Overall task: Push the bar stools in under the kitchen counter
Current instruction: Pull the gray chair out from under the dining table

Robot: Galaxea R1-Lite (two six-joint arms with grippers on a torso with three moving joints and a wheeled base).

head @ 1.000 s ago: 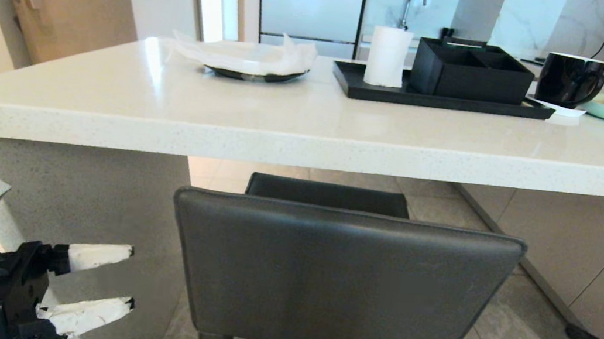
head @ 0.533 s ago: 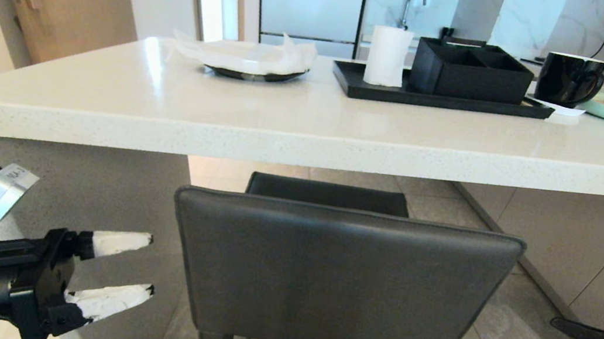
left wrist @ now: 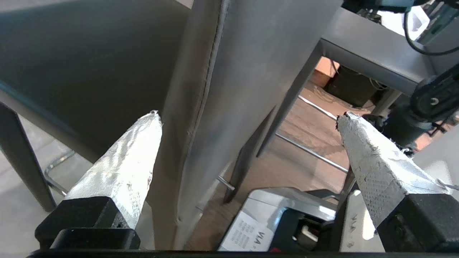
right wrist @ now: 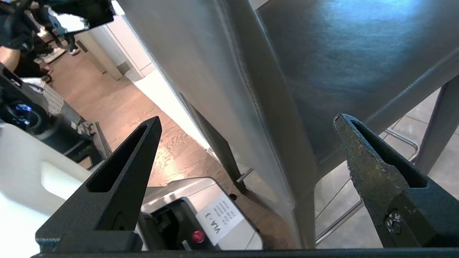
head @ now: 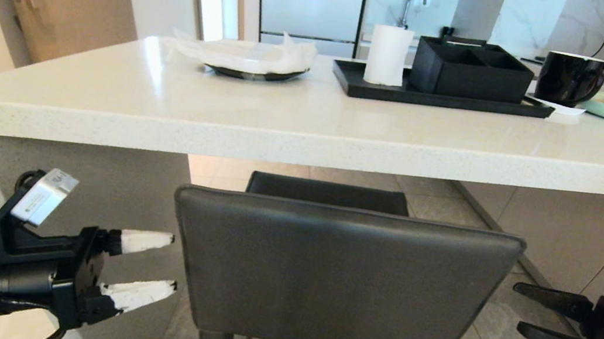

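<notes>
From the head we see only our wide-spread left gripper (head: 173,267) and right gripper (head: 516,306) flanking the bar stool (head: 339,281); our wrist views reveal its metal footrest (right wrist: 362,206).

Bar stool (head: 343,279): dark grey leather, low rectangular backrest facing the camera, upright, square-on to the kitchen counter (head: 296,127). Seat front tucked just under the counter's near edge, backrest out in front of it and below the slab. Slim dark legs and a thin metal footrest (right wrist: 362,206) beneath the seat. Kitchen counter: thick white glossy stone slab, grey panel side left of the stool, open space below behind the stool.
</notes>
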